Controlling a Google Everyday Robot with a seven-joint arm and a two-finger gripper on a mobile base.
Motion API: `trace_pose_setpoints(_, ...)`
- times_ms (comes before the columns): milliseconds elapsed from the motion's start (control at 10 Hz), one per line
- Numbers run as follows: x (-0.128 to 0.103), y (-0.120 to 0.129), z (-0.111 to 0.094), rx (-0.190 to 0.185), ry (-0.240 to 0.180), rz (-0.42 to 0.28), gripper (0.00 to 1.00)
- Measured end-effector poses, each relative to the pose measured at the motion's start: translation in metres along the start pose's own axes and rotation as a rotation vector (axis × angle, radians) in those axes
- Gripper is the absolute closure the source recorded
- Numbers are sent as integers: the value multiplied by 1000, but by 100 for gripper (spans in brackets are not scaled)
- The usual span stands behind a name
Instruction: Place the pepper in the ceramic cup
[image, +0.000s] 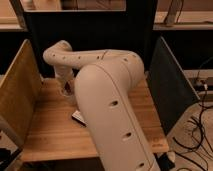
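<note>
From where I stand, 1 big cream-coloured robot arm (112, 105) fills the middle, bending over 1 light wooden table (45, 135). The table has 2 upright side panels: 1 tan board (17, 90) on the left and 1 dark grey panel (167, 85) on the right.

The arm's gripper (64, 84) hangs down over the back left part of the tabletop. It is slightly apart, but I cannot tell whether it holds anything.

Just under its tip sits 1 small pale whitish ceramic cup (68, 93). It is mostly hidden by the arm, so I cannot say if they touch. The pepper is out of sight.

Nearer the front, 1 flat dark-and-white packet (77, 118) pokes out from behind the arm's thick link, lying on the wood.
</note>
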Motion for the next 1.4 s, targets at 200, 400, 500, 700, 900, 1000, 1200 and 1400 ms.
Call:
trace_pose_setpoints(200, 0, 0, 0, 1, 0, -1, 73)
trace_pose_setpoints(400, 0, 0, 0, 1, 0, -1, 55)
trace_pose_setpoints(500, 0, 0, 0, 1, 0, -1, 43)
trace_pose_setpoints(700, 0, 0, 0, 1, 0, -1, 26)
trace_pose_setpoints(900, 0, 0, 0, 1, 0, -1, 20)
trace_pose_setpoints(1000, 0, 0, 0, 1, 0, -1, 20)
trace_pose_setpoints(1200, 0, 0, 0, 1, 0, -1, 20)
trace_pose_setpoints(1400, 0, 0, 0, 1, 0, -1, 20)
